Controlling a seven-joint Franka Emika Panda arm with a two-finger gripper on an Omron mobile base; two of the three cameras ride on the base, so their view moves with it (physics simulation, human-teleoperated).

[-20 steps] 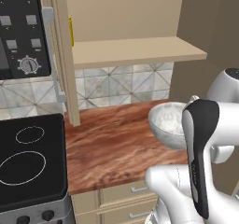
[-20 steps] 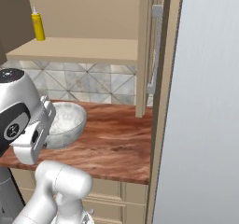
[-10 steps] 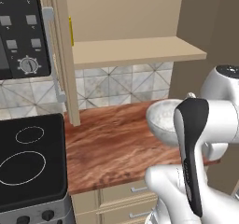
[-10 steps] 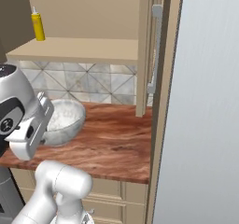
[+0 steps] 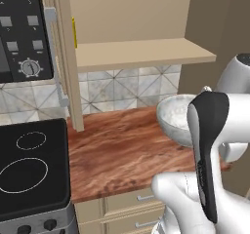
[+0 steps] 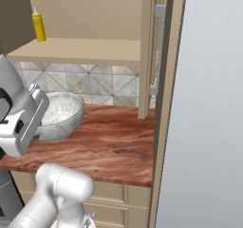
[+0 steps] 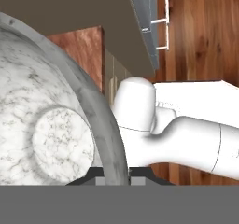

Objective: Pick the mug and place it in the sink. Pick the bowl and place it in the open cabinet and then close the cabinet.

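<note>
Above the counter (image 5: 117,150), bowl (image 5: 177,117) between fingers (image 7: 103,175).

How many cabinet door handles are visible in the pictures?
2: one handle on the left door beside the stove, one handle on the right door. Others may be hidden.

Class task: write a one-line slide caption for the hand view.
Marbled bowl seen from the hand, its rim clamped between the jaws of the gripper, wooden floor far below.

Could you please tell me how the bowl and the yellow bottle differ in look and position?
The bowl is wide, round and marbled grey-white; the yellow bottle is slim and upright. The bowl is held just above the wooden counter, while the bottle stands on the cabinet shelf above.
</note>
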